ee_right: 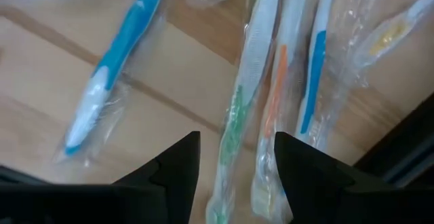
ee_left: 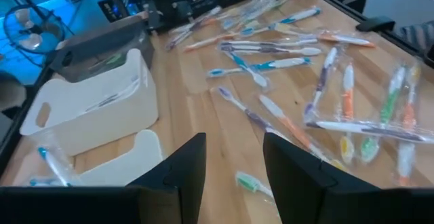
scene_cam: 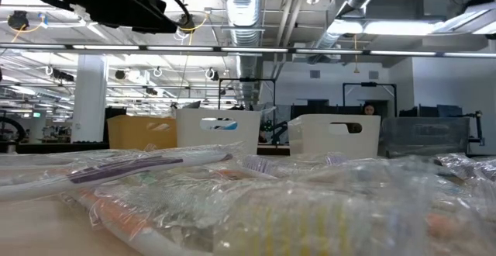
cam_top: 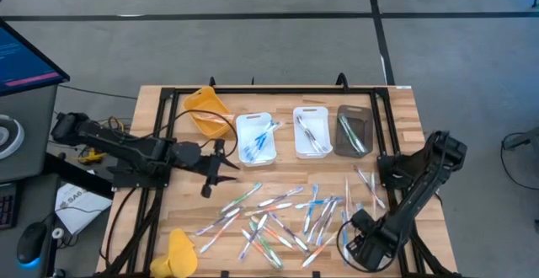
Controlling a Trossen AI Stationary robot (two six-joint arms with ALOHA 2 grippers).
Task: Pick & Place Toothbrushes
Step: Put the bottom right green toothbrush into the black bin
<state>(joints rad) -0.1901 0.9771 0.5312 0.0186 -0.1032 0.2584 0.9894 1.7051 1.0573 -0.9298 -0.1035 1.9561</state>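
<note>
Fingers first: the left gripper (cam_top: pixel 221 170) is hanging with its two dark fingers (ee_left: pixel 188 164) apart and nothing between them, just beside the white tray (cam_top: pixel 255 136) that is holding blue-accented brushes. We are judging this arm to be between deliveries, facing back toward the loose pile.

Moving rightward, the toothbrushes (cam_top: pixel 286 217) are lying scattered in clear wrappers across the middle of the wooden table (cam_top: pixel 404 109), with a few more already sitting in the second white tray (cam_top: pixel 312 132) and the dark tray (cam_top: pixel 354 130) at the far edge.

At the right, the right gripper (cam_top: pixel 357 237) is hovering low over the near end of the pile, its fingers (ee_right: pixel 178 161) spread and empty, straddling a green-handled toothbrush (ee_right: pixel 239 108) (an orange one is lying touching it). We are reading this as the approach to a pick. The next move calls for descending squarely so the fingers close on one wrapper alone.

We are finding no legible brand or writing on the toothbrushes.
</note>
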